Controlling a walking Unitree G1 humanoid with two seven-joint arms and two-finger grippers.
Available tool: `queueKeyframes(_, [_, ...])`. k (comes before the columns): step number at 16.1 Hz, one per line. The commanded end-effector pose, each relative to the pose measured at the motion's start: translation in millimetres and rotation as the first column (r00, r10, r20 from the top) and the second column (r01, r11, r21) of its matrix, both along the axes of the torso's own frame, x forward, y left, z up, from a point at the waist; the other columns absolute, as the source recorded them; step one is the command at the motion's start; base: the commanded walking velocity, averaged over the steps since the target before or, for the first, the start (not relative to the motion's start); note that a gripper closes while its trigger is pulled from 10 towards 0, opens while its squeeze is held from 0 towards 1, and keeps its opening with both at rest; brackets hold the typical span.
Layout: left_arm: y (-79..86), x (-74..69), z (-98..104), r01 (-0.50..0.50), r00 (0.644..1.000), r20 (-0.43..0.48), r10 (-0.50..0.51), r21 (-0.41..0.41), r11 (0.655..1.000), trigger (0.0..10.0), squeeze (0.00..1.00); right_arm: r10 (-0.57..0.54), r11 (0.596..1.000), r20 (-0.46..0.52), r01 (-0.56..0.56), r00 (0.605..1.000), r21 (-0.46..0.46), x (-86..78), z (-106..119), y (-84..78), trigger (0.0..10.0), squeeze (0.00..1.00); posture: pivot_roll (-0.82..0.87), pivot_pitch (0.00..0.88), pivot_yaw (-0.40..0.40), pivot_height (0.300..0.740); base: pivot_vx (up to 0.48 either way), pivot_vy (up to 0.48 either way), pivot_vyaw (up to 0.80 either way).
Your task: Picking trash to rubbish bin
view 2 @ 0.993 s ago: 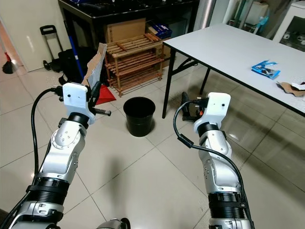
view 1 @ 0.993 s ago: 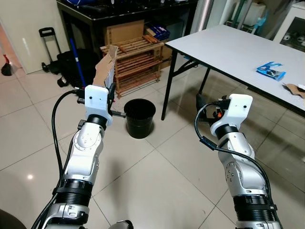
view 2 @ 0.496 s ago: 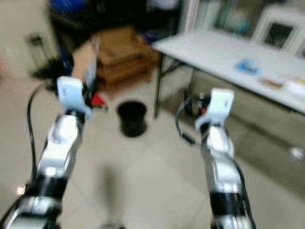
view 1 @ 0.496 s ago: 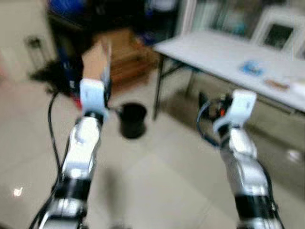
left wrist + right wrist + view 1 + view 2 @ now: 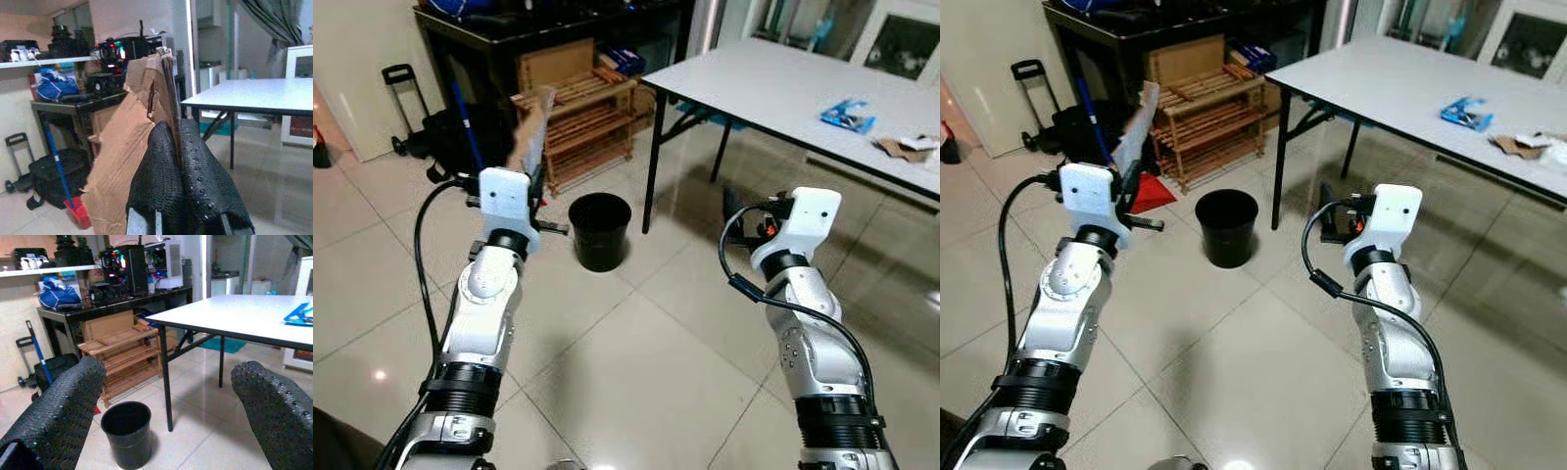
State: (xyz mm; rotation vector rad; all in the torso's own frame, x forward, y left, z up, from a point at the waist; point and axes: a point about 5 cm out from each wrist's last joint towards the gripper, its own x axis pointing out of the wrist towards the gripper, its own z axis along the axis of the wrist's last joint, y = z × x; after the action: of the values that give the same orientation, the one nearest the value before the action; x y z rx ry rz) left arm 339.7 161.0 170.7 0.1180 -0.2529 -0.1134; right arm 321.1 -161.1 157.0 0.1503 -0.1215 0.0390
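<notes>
I've got the left end effector (image 5: 178,161) pinching a torn cardboard piece (image 5: 128,147), held upright; right end effector (image 5: 166,396) spread, empty; black rubbish bin (image 5: 600,230) on the floor ahead, between both, bench (image 5: 783,93) beyond

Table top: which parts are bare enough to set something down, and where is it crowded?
The white table is bare from its near corner above the black bin up to the blue packet. Its far right end is crowded with the packet and cardboard scraps. The left end effector is shut on a cardboard piece; the right end effector is open.
</notes>
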Motion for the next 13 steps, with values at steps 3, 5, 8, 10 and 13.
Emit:
queueKeyframes(3, [-2.0, 0.2, 1.6, 0.012, 1.000, 0.002, -0.012, 0.008, 1.000, 10.0, 0.00, -0.014, 1.000, 0.003, 0.014, 1.000, -0.003, -0.1, 1.0, -2.9, 10.0, 0.00, -0.03, 0.050, -0.009, 0.740, 0.000, 0.000, 0.00])
queueKeyframes(5, [-1.9, 0.7, 2.4, 0.007, 1.000, 0.007, -0.007, -0.002, 1.000, 10.0, 0.00, -0.015, 1.000, 0.002, 0.015, 1.000, -0.002, -0.3, 0.6, -3.4, 10.0, 0.00, -0.03, 0.053, -0.012, 0.740, 0.000, 0.000, 0.00])
queueKeyframes(8, [-1.3, 0.1, 2.1, 0.000, 1.000, 0.007, 0.000, -0.001, 1.000, 10.0, 0.00, -0.015, 1.000, 0.001, 0.015, 1.000, -0.002, -0.8, 0.4, -3.6, 10.0, 0.00, -0.03, 0.051, -0.012, 0.740, 0.000, 0.000, 0.00])
queueKeyframes(10, [0.2, 1.8, 2.1, -0.006, 1.000, -0.005, 0.006, 0.006, 1.000, 10.0, 0.00, -0.014, 1.000, -0.002, 0.014, 1.000, -0.001, -0.8, -0.5, -3.3, 10.0, 0.00, -0.02, 0.053, -0.015, 0.740, 0.000, 0.000, 0.00])
queueKeyframes(13, [0.9, 1.6, 2.2, -0.005, 1.000, -0.006, 0.006, 0.011, 1.000, 10.0, 0.00, -0.004, 1.000, -0.005, 0.004, 1.000, -0.004, 0.1, -1.0, -1.7, 10.0, 0.00, -0.02, 0.054, -0.014, 0.740, 0.294, 0.000, 0.00])
